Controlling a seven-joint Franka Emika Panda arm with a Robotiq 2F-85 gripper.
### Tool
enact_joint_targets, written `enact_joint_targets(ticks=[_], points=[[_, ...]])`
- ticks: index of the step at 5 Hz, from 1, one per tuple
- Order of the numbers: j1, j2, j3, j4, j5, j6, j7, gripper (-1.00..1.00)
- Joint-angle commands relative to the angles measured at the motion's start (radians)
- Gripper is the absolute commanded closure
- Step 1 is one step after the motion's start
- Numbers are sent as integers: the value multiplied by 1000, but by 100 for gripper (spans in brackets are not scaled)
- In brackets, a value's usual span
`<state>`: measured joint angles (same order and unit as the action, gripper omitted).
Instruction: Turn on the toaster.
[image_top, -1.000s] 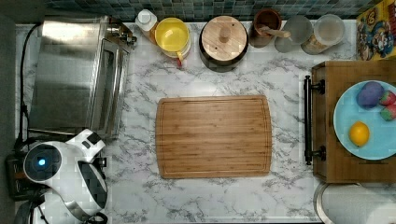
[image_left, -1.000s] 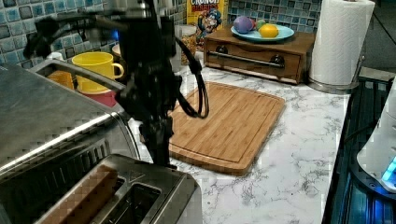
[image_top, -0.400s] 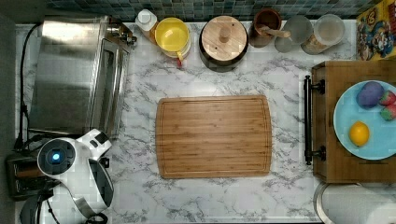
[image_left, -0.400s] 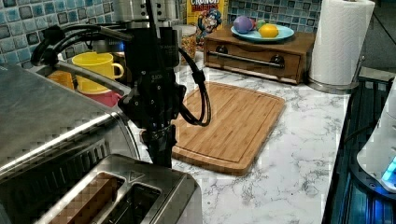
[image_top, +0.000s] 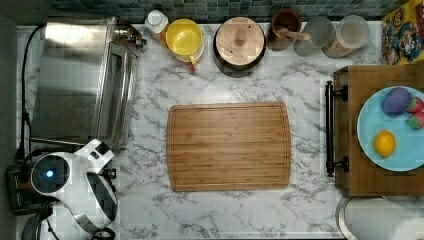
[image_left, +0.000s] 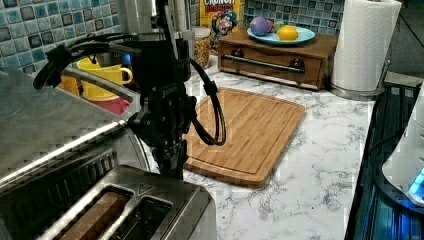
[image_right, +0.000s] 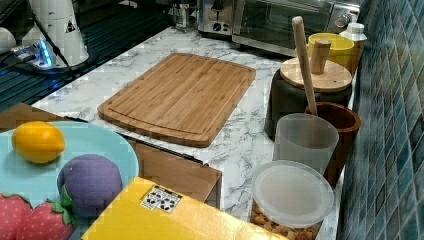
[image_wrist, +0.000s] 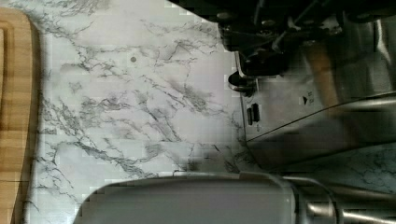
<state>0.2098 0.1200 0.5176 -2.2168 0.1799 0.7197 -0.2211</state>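
My arm (image_top: 75, 187) covers most of the toaster (image_top: 17, 185) at the worktop's corner in the top view; my fingers sit hidden behind its far end in the left view.

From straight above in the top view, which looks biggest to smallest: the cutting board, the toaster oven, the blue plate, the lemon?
1. toaster oven
2. cutting board, only slightly smaller
3. blue plate, partly cut off by the frame edge
4. lemon

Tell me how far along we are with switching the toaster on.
Done: the approach. The gripper sits low at the toaster's control end, off the cutting board. In hand: pushing down the black lever, which the wrist view shows close to the gripper. Left: pushing the lever all the way down; I can't tell that it's latched yet.
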Motion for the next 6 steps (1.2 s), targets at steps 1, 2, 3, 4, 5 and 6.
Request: enact_joint_targets(ticks=[1, 2, 3, 4, 5, 6], points=[[71, 209, -26, -204, -152, 65, 154, 100], [59, 202, -24, -244, -118, 72, 123, 100], [62, 202, -27, -245, -116, 72, 121, 100], [59, 202, -25, -244, -117, 72, 122, 100], [60, 202, -25, -244, -117, 72, 122, 100], [60, 202, -26, -245, -117, 72, 122, 100]])
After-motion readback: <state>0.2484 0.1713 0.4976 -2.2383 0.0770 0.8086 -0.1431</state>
